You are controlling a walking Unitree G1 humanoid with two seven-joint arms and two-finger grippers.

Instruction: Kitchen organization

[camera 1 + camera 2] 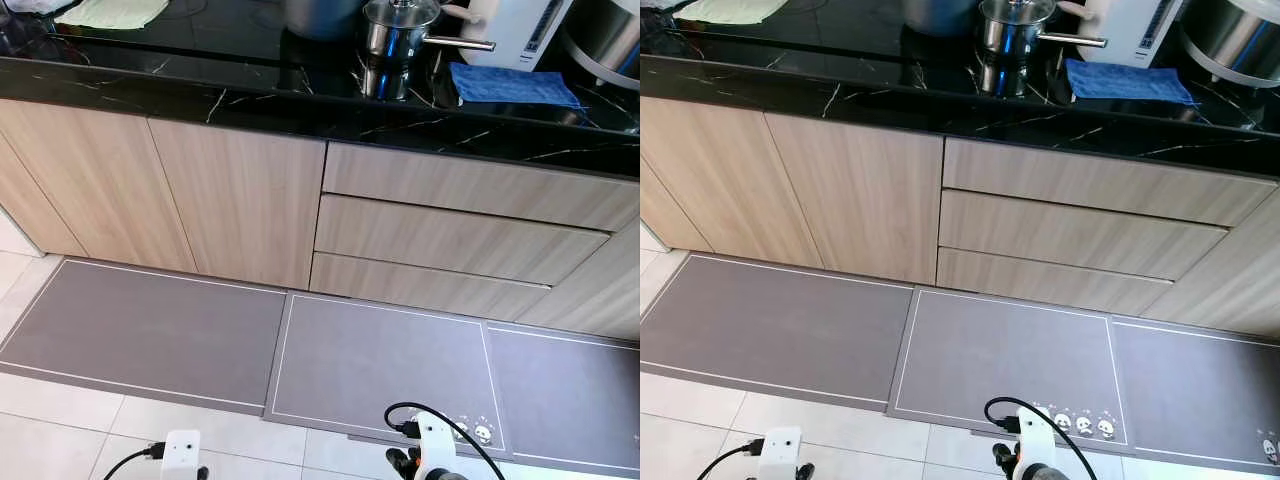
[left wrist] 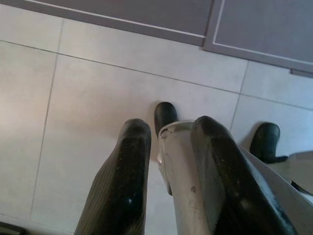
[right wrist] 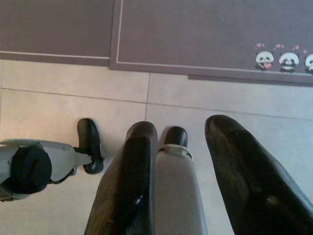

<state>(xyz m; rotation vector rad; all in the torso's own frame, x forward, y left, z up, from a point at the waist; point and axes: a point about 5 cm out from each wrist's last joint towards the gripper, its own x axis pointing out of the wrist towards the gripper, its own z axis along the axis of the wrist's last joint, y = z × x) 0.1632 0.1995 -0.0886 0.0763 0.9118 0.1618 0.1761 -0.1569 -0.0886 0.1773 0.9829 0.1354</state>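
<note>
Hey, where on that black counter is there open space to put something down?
Bare black glass cooktop lies between the pale green cloth at the left and the large grey pot. A narrow front strip runs along the edge. The right end is crowded: saucepan, folded blue cloth, white appliance.

Your right gripper [image 3: 181, 171] hangs with fingers [image 3: 129, 186] parted above the tiled floor [image 3: 63, 103], near the edge of the grey mat [image 3: 195, 34] with pandas [image 3: 279, 61].
</note>
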